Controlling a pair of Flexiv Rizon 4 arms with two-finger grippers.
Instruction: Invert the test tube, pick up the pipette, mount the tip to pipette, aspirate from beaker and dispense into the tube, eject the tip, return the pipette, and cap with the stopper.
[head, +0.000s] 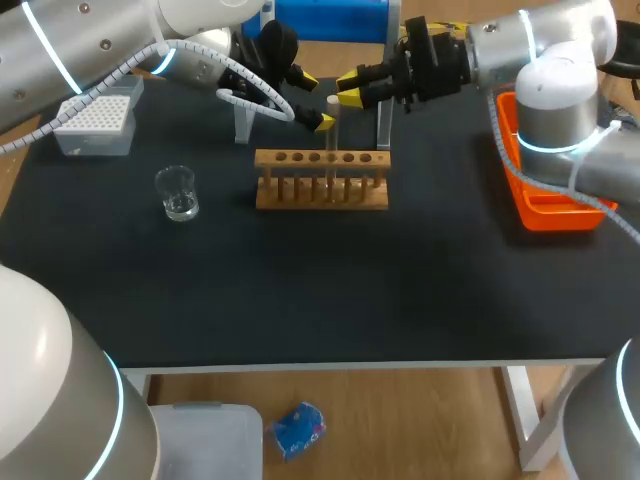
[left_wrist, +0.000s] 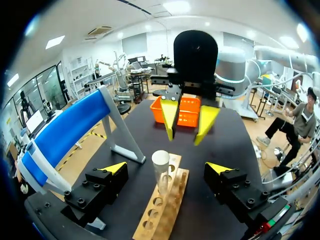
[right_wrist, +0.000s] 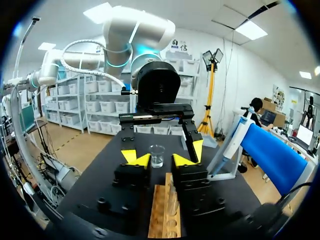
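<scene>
Left hand (left_wrist: 166, 168) apart, flanking upright tube (left_wrist: 161, 167) in rack (left_wrist: 167, 212); right hand (right_wrist: 158, 160) apart.

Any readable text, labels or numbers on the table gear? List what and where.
None readable.
The tip box, beaker, wooden rack, test tube and orange tray show no legible print, label or number in any view.
</scene>
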